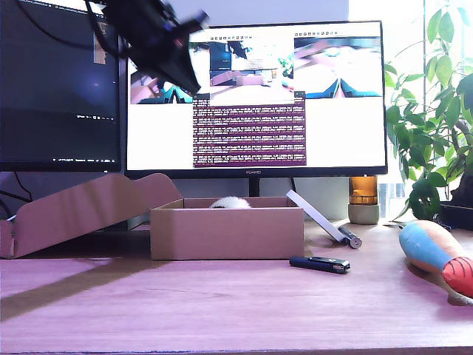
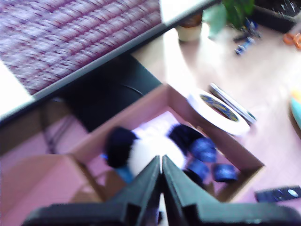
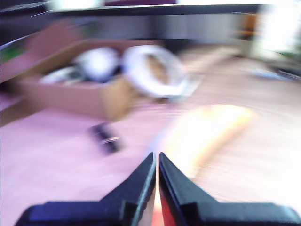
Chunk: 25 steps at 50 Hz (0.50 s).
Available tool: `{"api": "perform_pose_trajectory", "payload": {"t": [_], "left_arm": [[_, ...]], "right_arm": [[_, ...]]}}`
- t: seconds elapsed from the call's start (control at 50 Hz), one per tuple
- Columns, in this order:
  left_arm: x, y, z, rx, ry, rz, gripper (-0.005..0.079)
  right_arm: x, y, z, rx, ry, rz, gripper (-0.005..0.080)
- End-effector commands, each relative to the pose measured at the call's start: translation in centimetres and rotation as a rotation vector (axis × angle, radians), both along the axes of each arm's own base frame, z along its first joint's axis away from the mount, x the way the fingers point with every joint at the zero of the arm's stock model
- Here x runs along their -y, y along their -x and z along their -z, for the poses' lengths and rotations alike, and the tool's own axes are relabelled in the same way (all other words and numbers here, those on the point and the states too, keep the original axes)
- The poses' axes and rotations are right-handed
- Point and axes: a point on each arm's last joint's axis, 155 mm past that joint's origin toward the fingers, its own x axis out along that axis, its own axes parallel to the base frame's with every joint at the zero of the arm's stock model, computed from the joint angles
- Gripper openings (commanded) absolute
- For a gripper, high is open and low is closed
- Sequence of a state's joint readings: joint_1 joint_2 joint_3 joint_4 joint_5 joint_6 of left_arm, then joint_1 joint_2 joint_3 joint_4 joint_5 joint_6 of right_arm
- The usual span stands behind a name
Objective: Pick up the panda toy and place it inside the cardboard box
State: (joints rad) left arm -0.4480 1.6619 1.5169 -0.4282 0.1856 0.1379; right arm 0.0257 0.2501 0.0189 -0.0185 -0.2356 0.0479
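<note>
1. Cardboard flap piece lies at the exterior view's left, leaning beside the cardboard box; it does not cover the opening.
2. Above it in that view hangs an arm, high in front of the monitors. By the first wrist view, which looks down into the box, I judge it is the arm of my first gripper.
3. Panda toy already lies inside the box, white body and black limbs between the walls; in the exterior view only a white tuft shows over the rim.
4. My first gripper's fingers are pressed together with nothing between them, above the panda and clear of it.
5. Placing looks done, so the step in hand reads as the retreat; the next move only calls for lifting clear without snagging the box wall.
6. A tape roll leans at the box's right side, and a dark stick-like object lies on the table in front.
7. My second gripper, fingers also closed and empty, points toward the orange-and-blue plush toy at the exterior view's right; the second wrist view is blurred.
</note>
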Motion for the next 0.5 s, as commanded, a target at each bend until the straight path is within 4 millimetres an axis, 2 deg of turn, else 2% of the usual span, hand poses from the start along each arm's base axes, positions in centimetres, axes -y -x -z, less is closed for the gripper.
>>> {"api": "perform_pose_trajectory", "payload": {"t": [0.0,0.1,0.22,0.3,0.38,0.48], "left_arm": [[-0.9,1.1,0.0,0.008,0.01,-0.007,-0.0019],[-2.3,2.2,-1.2,0.064,0.048,-0.049,-0.0019],[-4.6,3.6,-1.7,0.126,0.088,-0.141,-0.0019],[-6.1,4.8,-1.4,0.153,0.088,-0.192,-0.0019],[-7.8,5.8,-0.9,0.167,0.085,-0.249,-0.0019],[-9.1,7.5,-0.1,0.179,0.079,-0.275,-0.0019]], "right_arm": [[1.2,-0.3,-0.6,0.014,-0.027,0.056,-0.0013],[2.5,-0.5,-1.3,0.039,-0.045,0.11,-0.0013],[3.0,-0.6,-2.9,0.108,-0.041,0.128,-0.0013],[2.9,-0.5,-3.8,0.147,-0.021,0.122,-0.0013],[3.9,-0.5,-4.0,0.16,-0.014,0.179,-0.0013],[3.8,-0.4,-4.5,0.178,-0.015,0.169,-0.0013]]}}
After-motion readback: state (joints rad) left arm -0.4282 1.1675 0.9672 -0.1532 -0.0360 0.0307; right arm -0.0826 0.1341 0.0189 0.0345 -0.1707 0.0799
